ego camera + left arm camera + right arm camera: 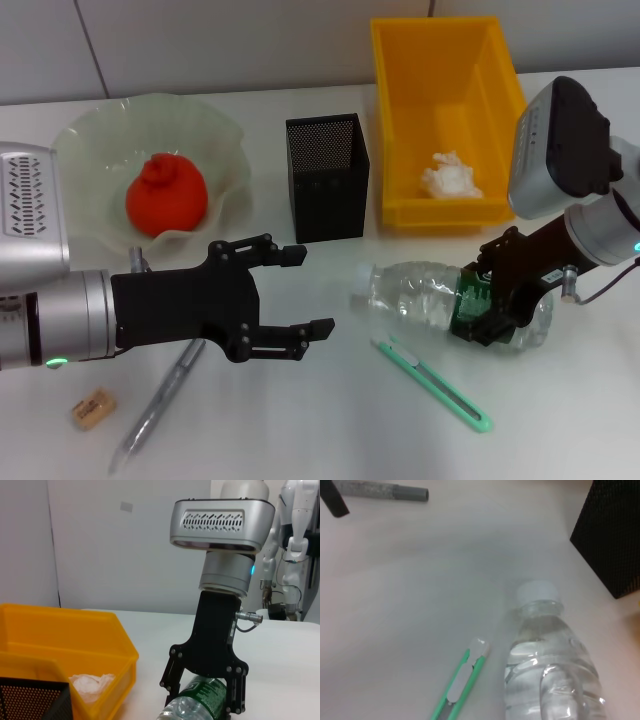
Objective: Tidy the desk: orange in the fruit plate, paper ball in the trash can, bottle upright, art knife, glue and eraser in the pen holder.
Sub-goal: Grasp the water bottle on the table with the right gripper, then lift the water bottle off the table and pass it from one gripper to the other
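Observation:
The clear bottle lies on its side on the white table, cap toward the left. My right gripper is shut around its green label; the left wrist view shows that gripper straddling the bottle. My left gripper is open and empty, hovering left of the bottle's cap. The orange sits in the fruit plate. The paper ball lies in the yellow bin. The green art knife, grey glue stick and eraser lie on the table. The black mesh pen holder stands behind.
In the right wrist view the bottle lies beside the art knife, with the pen holder close to its cap and the glue stick farther off. The yellow bin stands just behind the bottle.

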Tool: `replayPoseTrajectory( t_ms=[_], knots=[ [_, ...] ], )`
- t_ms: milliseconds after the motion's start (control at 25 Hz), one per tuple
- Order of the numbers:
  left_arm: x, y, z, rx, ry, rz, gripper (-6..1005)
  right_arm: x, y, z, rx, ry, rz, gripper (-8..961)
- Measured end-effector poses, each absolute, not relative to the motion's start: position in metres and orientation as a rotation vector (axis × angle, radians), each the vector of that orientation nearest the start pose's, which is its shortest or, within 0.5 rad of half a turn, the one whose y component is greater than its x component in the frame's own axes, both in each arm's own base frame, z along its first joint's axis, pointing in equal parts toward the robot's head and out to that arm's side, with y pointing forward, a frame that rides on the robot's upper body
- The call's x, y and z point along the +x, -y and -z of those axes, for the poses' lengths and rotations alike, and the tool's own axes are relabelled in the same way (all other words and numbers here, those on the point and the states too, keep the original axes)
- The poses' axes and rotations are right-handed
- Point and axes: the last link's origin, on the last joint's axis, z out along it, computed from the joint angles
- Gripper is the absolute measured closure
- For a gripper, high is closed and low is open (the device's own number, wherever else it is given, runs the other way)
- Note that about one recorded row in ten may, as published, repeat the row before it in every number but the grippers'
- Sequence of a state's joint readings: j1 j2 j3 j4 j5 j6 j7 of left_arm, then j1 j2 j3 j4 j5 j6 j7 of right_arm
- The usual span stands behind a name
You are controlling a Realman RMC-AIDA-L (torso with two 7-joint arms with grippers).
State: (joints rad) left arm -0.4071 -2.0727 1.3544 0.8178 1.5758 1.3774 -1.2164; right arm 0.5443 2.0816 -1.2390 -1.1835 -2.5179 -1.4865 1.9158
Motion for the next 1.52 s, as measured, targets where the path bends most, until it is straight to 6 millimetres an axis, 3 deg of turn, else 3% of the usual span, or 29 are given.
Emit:
replayPoseTrajectory(
  t_ms=[960,1520],
  knots=[
    [-0.215,-0.31,0.05,-2.881,0.129,0.682,148,0.229,-0.352,0.014,-2.841,-0.402,0.489,168],
    [-0.214,-0.31,0.05,-2.881,0.128,0.682,148,0.229,-0.347,0.01,-2.842,-0.396,0.491,169]
  ],
)
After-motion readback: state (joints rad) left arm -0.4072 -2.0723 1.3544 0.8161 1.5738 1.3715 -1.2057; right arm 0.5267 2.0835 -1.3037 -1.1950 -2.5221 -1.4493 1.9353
